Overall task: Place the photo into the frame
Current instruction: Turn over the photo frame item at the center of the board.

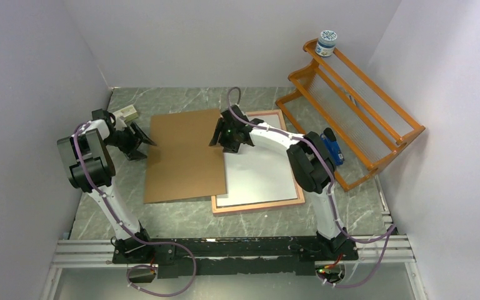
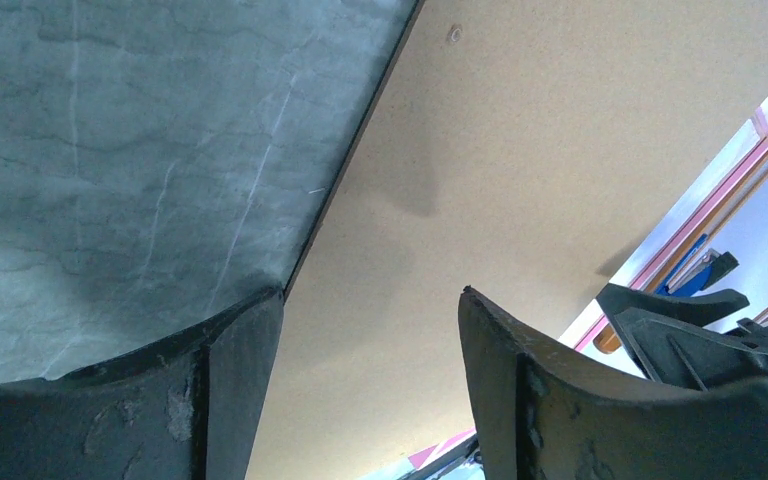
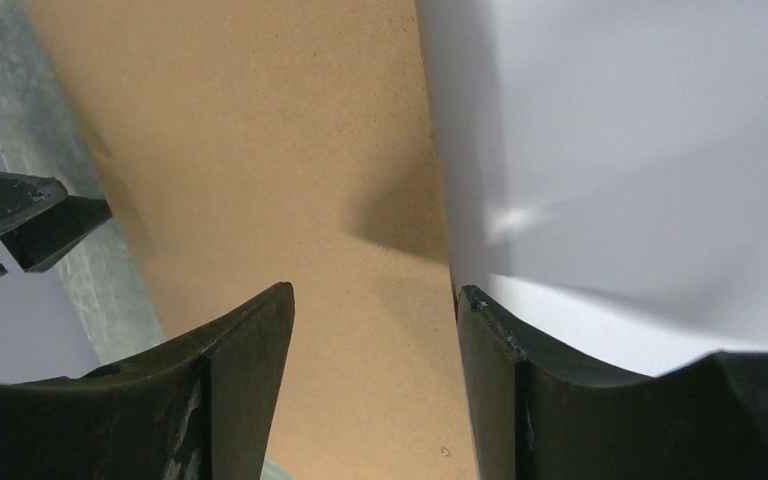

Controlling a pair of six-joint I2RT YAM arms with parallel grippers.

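Covering step, by my reading: flat brown backing board (image 1: 184,156) overlaps pinkish light-wood picture frame (image 1: 256,207) at its 9 o'clock rim; pale-backed flexible photo (image 1: 259,172) lies face-down inside | left gripper (image 1: 144,145), right gripper (image 1: 219,135) both open, empty | next: slide board toward 3 o'clock, squarely

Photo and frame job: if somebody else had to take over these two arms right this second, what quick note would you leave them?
Left hand: open, holding nothing, over the left edge of the brown backing board.
Right hand: open, holding nothing, over the line where the board meets the photo.
Photo: pale back up, lying inside the frame. The board lies flat over the frame's left side.
Done: the photo looks placed in the frame.
Left: check the photo's left edge, which is hidden at the board. The board is not yet squared over the frame.
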